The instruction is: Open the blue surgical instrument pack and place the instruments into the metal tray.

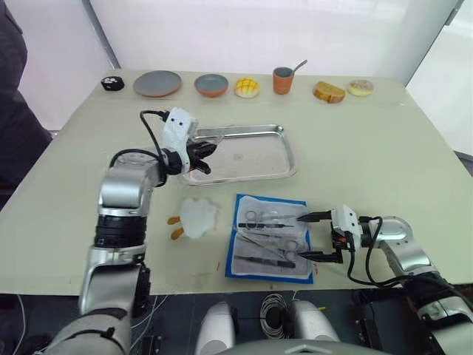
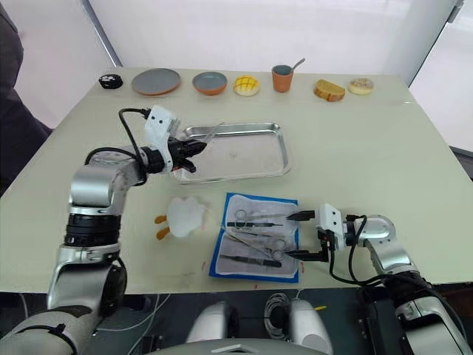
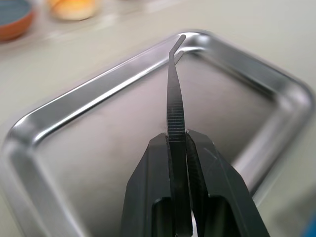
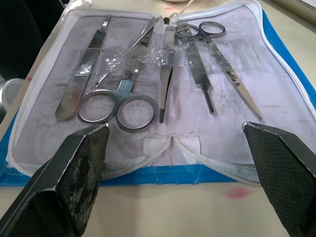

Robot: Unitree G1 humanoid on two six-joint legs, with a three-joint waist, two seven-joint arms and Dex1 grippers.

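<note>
Your left gripper (image 3: 180, 148) pinches curved tweezers (image 3: 174, 94) over the metal tray (image 1: 284, 159); next, release them inside. At the tray's 6 o'clock the opened blue surgical instrument pack (image 1: 299, 201) holds remaining instruments (image 4: 121, 101); your right gripper (image 4: 175, 148) waits, jaws spread.

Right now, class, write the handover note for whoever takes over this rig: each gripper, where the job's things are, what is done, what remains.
Left gripper: jaws shut on bent-tip tweezers, held over the near left part of the metal tray.
Right gripper: jaws wide open, holding nothing, at the right edge of the blue surgical instrument pack.
Done: pack lies open on the table, in front of the tray; one tool lifted out.
Left: release the tweezers into the tray, which looks to hold nothing yet, then move the remaining instruments, scissors and forceps, some under a clear strap.
</note>
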